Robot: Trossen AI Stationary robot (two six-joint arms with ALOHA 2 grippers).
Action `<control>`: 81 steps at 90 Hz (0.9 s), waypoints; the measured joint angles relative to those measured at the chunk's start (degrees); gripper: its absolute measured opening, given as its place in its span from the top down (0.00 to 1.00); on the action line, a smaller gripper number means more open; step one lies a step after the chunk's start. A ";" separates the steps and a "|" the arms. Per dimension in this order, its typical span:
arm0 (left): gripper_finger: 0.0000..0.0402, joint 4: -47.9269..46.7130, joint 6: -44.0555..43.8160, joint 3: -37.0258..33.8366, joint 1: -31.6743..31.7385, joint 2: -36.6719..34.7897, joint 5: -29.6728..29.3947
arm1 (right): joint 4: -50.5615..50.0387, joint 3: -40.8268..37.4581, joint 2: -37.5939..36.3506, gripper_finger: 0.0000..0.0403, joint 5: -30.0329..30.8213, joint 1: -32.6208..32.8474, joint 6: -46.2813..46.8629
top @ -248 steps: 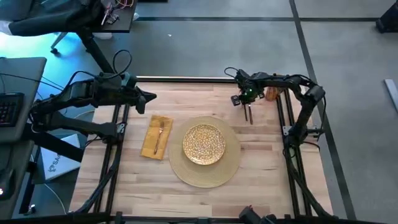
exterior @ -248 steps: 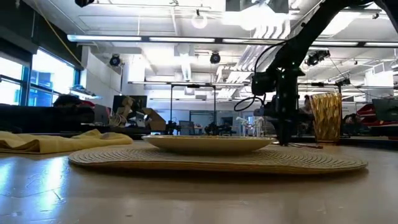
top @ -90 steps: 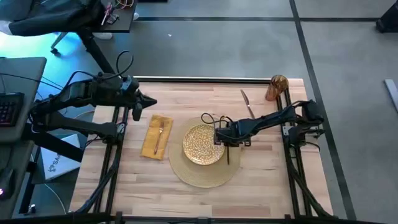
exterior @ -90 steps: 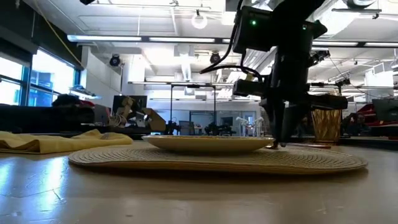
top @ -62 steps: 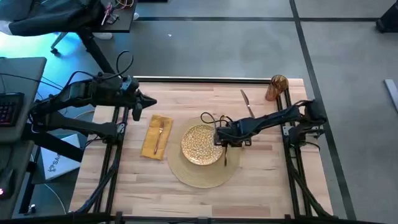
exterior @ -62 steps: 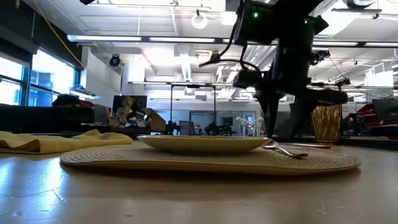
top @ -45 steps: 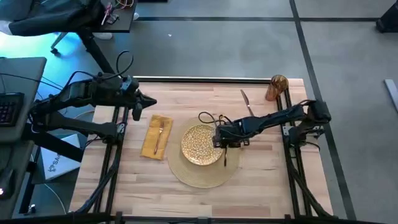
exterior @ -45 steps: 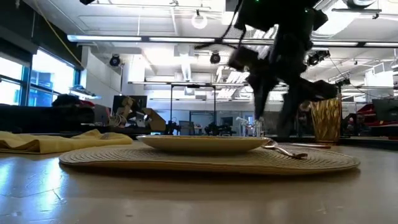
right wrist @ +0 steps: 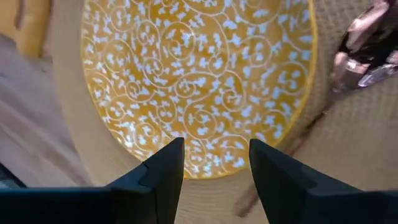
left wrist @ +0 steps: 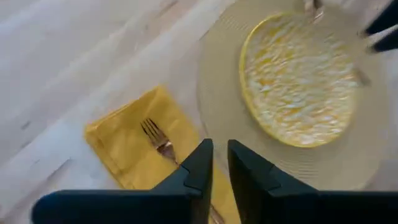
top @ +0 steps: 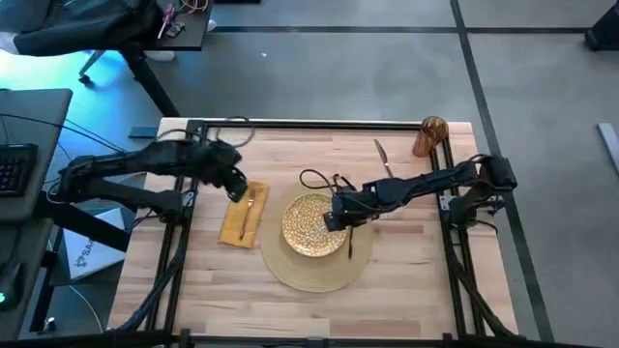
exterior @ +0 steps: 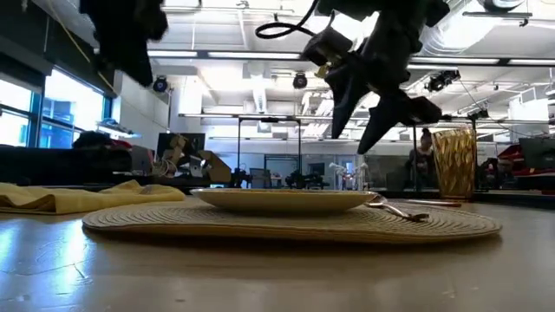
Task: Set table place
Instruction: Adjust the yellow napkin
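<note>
Right gripper [top: 336,218] open over plate [top: 311,224]

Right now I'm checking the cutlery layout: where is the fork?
In the high view the fork lies on the yellow napkin, left of the placemat and gold plate, with the left end effector just above it.

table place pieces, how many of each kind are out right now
placemat: 1
plate: 1
napkin: 1
fork, lying on the napkin: 1
spoon, lying on the placemat beside the plate: 1
knife, lying on the bare table near the glass: 1
glass: 1
total: 7
</note>
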 joint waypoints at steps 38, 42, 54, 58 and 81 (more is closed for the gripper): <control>0.69 10.05 12.38 -6.08 -0.80 19.54 2.16 | -9.86 0.96 0.00 0.59 -1.85 -0.26 -12.02; 0.69 10.43 12.60 -6.06 -0.80 21.43 3.50 | -11.17 0.96 0.00 0.59 -1.96 -0.37 -13.38; 0.72 12.14 12.80 -6.08 -0.82 26.41 7.83 | -13.74 0.96 -0.13 0.59 -1.93 -1.21 -17.45; 0.73 13.09 12.69 -6.06 -0.91 27.93 8.62 | -14.35 0.93 -0.13 0.59 -1.92 -1.52 -18.45; 0.82 13.97 11.46 -5.75 -0.88 33.93 7.24 | -15.29 0.93 -0.13 0.59 -1.92 -3.09 -21.24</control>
